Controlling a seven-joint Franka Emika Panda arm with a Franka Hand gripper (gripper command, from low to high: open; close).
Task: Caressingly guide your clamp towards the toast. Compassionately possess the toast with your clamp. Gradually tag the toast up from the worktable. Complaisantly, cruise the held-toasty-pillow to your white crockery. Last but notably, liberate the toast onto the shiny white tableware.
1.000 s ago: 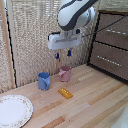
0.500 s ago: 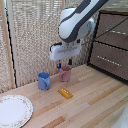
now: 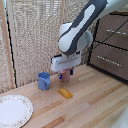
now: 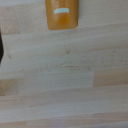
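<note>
The toast (image 3: 65,92) is a small orange-yellow slab lying flat on the light wooden worktable (image 3: 90,105). It also shows at the edge of the wrist view (image 4: 62,14). My clamp (image 3: 66,73) hangs above and slightly behind the toast and does not touch it. Its white block hides part of the pink cup (image 3: 65,77). No fingers meet in the wrist view; only a dark sliver (image 4: 1,47) shows at the picture's edge, so the jaws stand apart and empty. The white crockery (image 3: 13,110) sits at the exterior view's near left.
A blue cup (image 3: 44,80) stands on the exterior view's left of the pink cup. A dark brown drawer cabinet (image 3: 112,47) is at the exterior view's right. A reed screen (image 3: 30,35) lines the back.
The clamp has come down steadily towards the table, now above the toast, in front of the pink cup. The toast, cups and plate have not moved.
</note>
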